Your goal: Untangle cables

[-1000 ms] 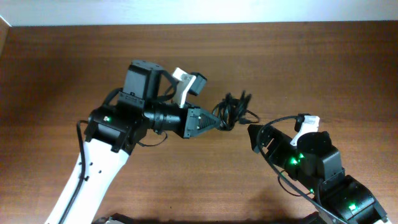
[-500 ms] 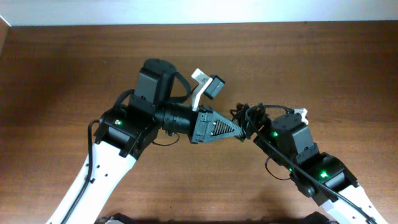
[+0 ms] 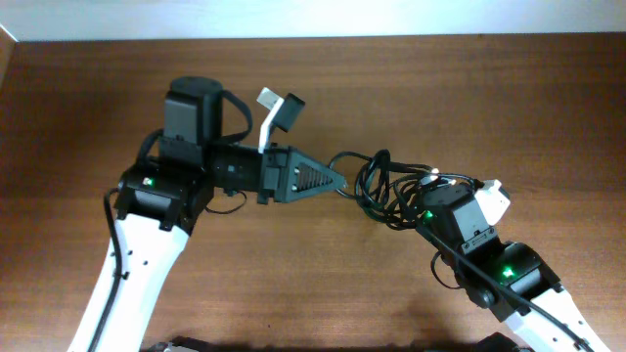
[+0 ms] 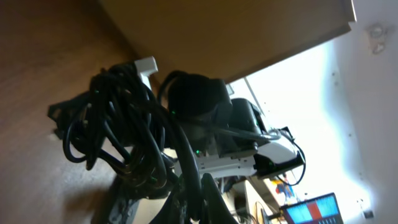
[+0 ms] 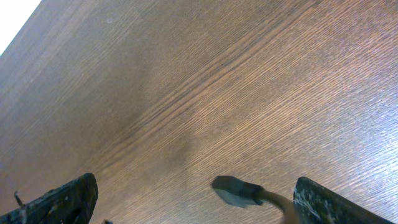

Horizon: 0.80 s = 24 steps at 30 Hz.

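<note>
The left tool (image 3: 335,182) is pinched narrow on one strand of the cables (image 3: 383,184). In its wrist view that strand runs straight down between the jaws, and the rest of the cables (image 4: 124,124) bunch in loops just ahead of the tip. Holding a single strand at the edge of the knot, rather than the whole clump, looks meant to anchor one side so the other arm can draw loops away from it.

The right tool (image 5: 193,190) stands wide, with bare bench (image 5: 205,93) between its fingers and nothing gripped. A dark plug end (image 5: 236,190) lies in the gap, nearer the right finger and touching neither. From overhead, this tool sits on the far side of the tangle from the left one, its tips lost among the loops. The wide opening suggests it is lining up on a strand or on that plug end before closing.

The tangle lies between the two tools, still tightly knotted. Whether it rests on the bench or hangs just clear of it, I cannot tell.
</note>
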### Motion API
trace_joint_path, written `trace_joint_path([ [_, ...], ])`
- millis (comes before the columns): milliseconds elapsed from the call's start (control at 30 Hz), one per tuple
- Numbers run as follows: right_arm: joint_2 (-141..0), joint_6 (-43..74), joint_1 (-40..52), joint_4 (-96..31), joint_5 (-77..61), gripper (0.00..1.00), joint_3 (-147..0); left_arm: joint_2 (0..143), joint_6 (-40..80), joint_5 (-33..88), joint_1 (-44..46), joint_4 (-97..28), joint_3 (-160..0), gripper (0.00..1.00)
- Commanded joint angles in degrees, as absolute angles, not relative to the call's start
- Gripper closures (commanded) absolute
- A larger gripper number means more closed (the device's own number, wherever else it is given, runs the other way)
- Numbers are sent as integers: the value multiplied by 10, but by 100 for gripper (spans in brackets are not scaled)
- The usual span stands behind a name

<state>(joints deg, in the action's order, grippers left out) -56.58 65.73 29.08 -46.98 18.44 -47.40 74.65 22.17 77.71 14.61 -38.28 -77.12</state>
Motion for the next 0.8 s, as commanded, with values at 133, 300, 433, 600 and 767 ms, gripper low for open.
trace_joint_path([
  [133, -569, 663, 288, -480, 219, 1, -469, 728, 218, 814, 58, -378, -781, 100],
  [300, -569, 663, 288, -482, 220, 1, -469, 728, 216, 810, 39, -377, -781, 100],
  [433, -569, 663, 288, -488, 229, 1, -469, 728, 214, 797, 18, -378, -781, 100],
  [600, -562, 663, 288, -522, 280, 1, -469, 728, 211, 750, -18, -382, -781, 100],
  [767, -562, 623, 288, -516, 277, 1, -469, 728, 178, 728, -18, -413, -780, 100],
])
